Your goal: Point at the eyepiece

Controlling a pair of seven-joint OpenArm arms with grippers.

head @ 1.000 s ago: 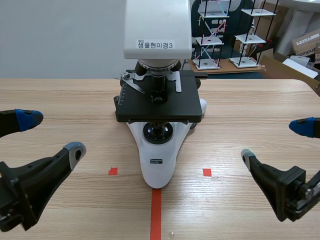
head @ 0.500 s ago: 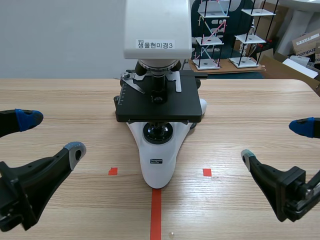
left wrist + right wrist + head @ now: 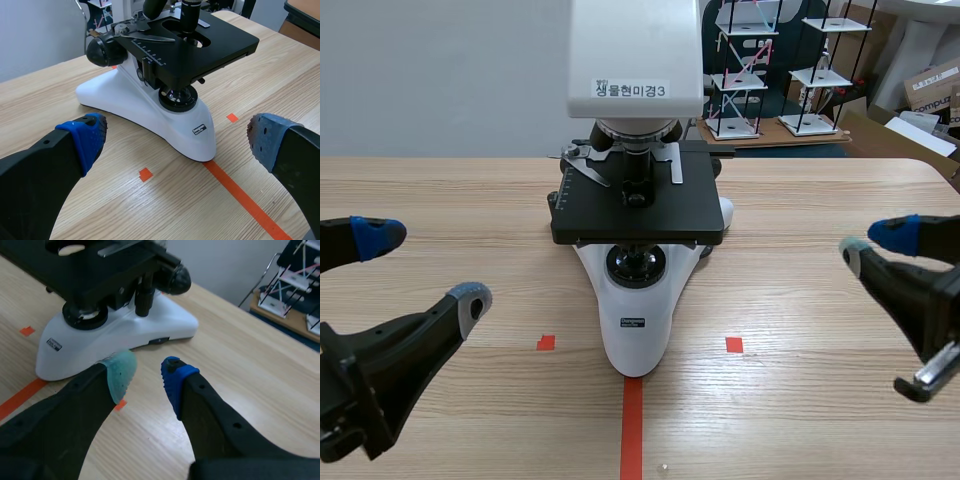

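Observation:
A white and black microscope (image 3: 636, 200) stands mid-table, its white head (image 3: 635, 55) bearing a label; the eyepiece is out of view above the head. My left gripper (image 3: 423, 268) hovers low at the near left, open wide and empty, and in the left wrist view the microscope base (image 3: 150, 112) lies ahead of the left gripper (image 3: 177, 137). My right gripper (image 3: 876, 245) hangs at the right, off the table, fingers drawn close with a narrow gap and nothing between. In the right wrist view the right gripper (image 3: 147, 374) sits just short of the base (image 3: 125, 332).
The black stage (image 3: 638, 210) juts out over the base toward me. Behind the table's far edge stand wire racks (image 3: 770, 70) and cardboard boxes (image 3: 930, 90). Bare wood lies on both sides of the microscope.
The right gripper has risen and swung up, and its fingers have closed from wide apart to a narrow gap. The left arm and microscope have not moved.

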